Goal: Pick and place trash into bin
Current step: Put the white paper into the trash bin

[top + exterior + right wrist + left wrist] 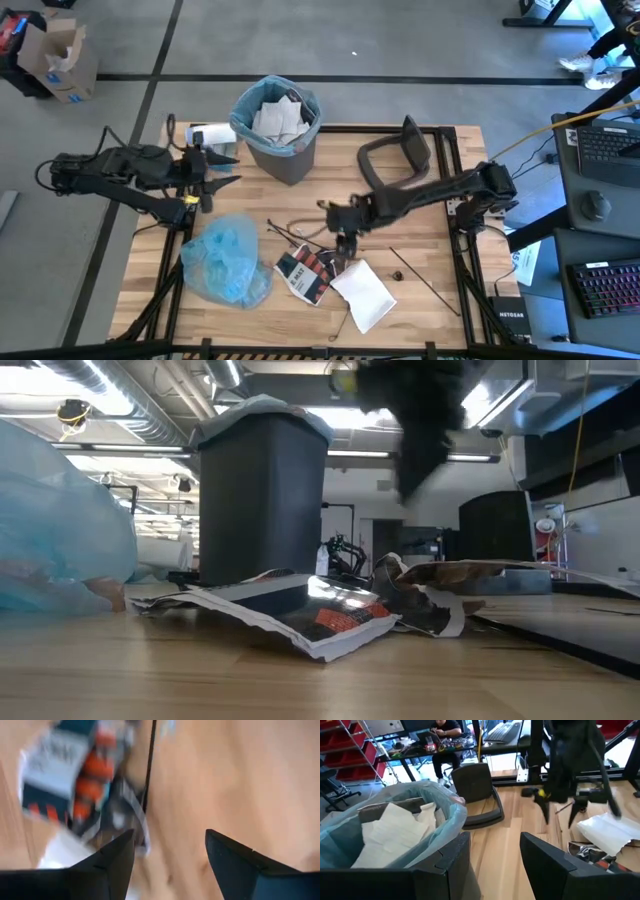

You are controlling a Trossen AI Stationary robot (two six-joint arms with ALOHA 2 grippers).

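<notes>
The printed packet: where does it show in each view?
High view: printed packet at bottom centre, left of the white mailer.
Low view: centre foreground, before the bin.
Left wrist view: only an edge, bottom right.
Right wrist view: upper left.
Shared landmark: the bin.

Two dark, near-black arms here, built from chunky jointed links. The left arm carries small yellow marks near its wrist and thin black cables looping off its rear end. The right arm ends in flat, tapering dark fingers with squared edges.
</notes>
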